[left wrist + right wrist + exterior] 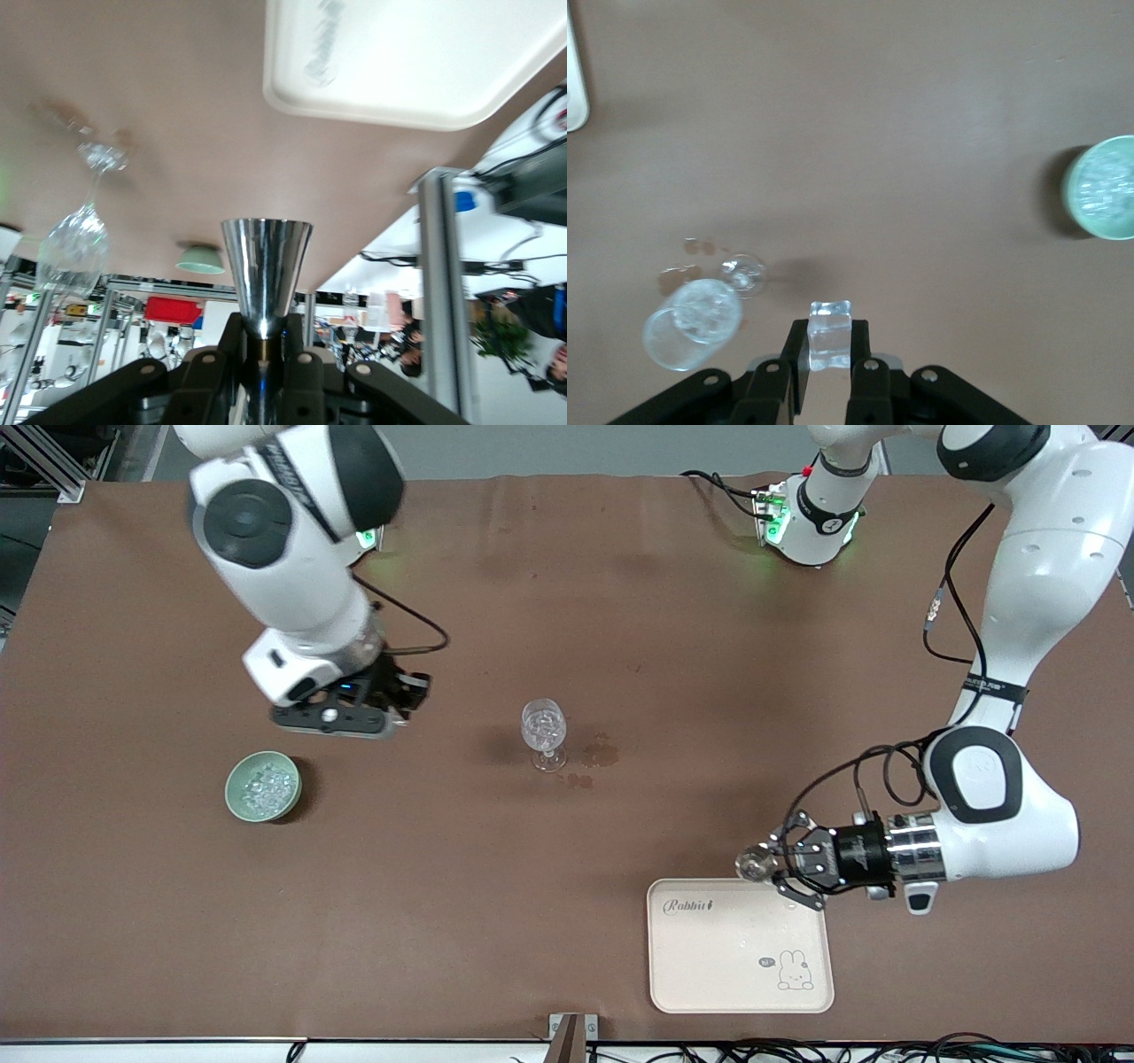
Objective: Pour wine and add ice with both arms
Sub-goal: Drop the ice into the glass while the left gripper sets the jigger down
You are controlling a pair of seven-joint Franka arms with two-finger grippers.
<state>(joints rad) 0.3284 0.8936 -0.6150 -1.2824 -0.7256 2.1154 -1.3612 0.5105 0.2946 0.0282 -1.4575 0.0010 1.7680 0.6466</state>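
A clear wine glass point(543, 731) stands mid-table. A green bowl point(236, 778) holding several ice lumps point(266, 788) sits toward the right arm's end. My right gripper point(344, 721) hangs over the table between bowl and glass. In the right wrist view it point(830, 343) is shut on one clear ice cube point(830, 332), with the glass point(691, 323) and bowl point(1103, 188) below. My left gripper point(769, 864) is shut on a shiny metal cone-shaped cup point(755, 863), held sideways over the tray's edge. The left wrist view shows the cup point(266, 270) in the gripper point(264, 341).
A cream tray point(709, 957) with a rabbit print lies near the table's front edge toward the left arm's end. Small wet stains point(601, 755) mark the brown table beside the glass's foot. A bracket point(571, 1032) sits at the front edge.
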